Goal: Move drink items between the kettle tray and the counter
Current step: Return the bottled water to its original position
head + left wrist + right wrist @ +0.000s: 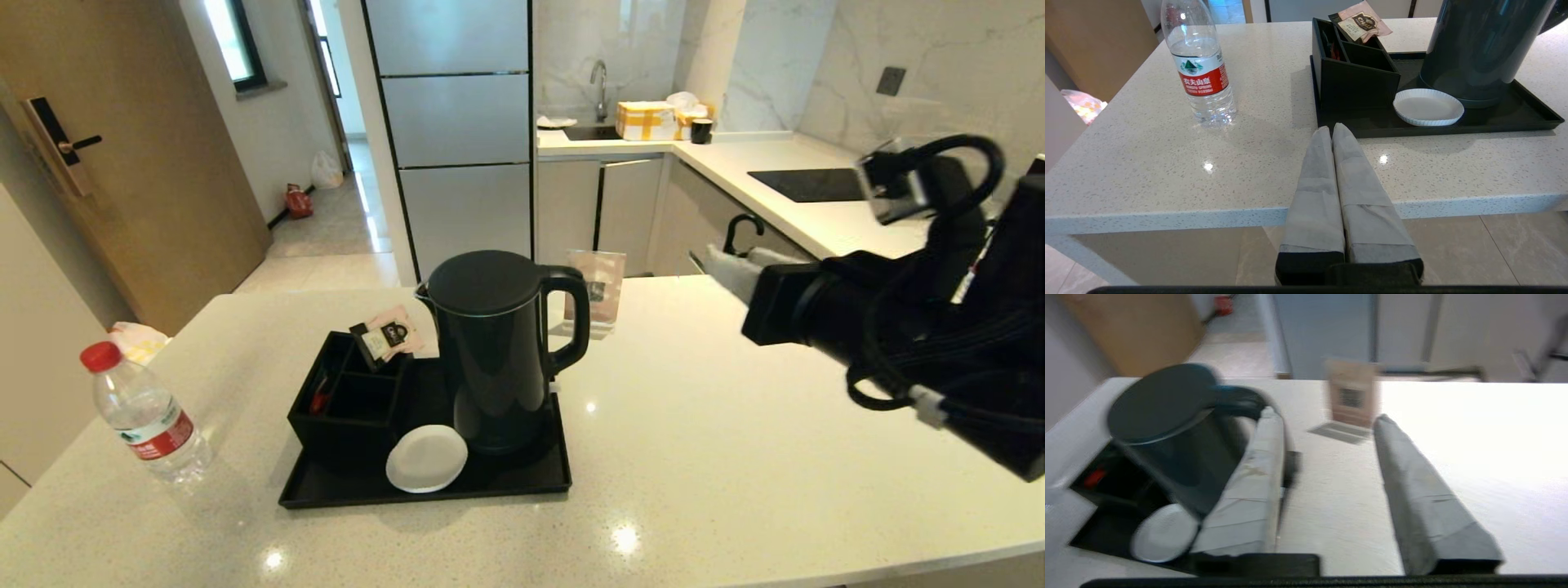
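right gripper [1327, 428], fingers apart and empty, hovers over counter [718, 425]. kettle [498, 351] stands upright on kettle tray [424, 490], to the gripper's left, loop handle facing it. right arm nearer. left gripper [1332, 130] closed, parked.

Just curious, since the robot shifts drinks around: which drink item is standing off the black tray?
The water bottle with the red cap: it stands on the bare counter, beside the tray. The black kettle stands on the tray.
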You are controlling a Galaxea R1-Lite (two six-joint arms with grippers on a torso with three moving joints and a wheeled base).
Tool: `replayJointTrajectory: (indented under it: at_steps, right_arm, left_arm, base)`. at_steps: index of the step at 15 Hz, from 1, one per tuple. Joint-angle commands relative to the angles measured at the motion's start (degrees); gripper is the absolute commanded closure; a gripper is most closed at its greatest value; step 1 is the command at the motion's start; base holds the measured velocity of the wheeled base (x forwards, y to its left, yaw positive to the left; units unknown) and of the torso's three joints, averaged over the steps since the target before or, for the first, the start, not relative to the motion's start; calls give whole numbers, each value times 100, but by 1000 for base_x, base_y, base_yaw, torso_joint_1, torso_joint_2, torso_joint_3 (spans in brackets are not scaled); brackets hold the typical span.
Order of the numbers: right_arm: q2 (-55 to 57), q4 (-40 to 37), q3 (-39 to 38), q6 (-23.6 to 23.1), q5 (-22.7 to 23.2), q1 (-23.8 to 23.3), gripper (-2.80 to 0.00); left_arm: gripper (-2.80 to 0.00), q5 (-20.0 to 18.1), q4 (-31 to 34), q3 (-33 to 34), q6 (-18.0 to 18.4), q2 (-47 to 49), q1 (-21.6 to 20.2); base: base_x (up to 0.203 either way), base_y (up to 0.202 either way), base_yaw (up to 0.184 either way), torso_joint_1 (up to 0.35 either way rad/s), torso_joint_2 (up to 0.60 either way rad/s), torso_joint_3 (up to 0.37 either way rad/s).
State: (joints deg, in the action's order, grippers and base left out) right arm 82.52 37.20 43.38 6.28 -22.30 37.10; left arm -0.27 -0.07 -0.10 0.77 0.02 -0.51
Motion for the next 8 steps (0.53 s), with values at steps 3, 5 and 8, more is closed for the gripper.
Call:
replayJointTrajectory:
  at_steps: [3, 5, 8]
  right_arm:
    - [-2514, -2247, 129, 28, -585, -966, 0]
    - [-3820, -3385, 168, 38, -952, -1920, 0]
    - [-5536, -5198, 212, 19, -1249, -3147, 0]
  left_arm:
    - [0, 0, 1, 1, 2, -9, -2]
    - [0, 0, 7, 1, 2, -11, -2]
    - [0, 0, -1, 1, 2, -2, -2]
  base:
    - [0, 0, 0, 0, 0, 0]
    - [0, 0, 0, 0, 0, 0]
    - [0, 0, 0, 0, 0, 0]
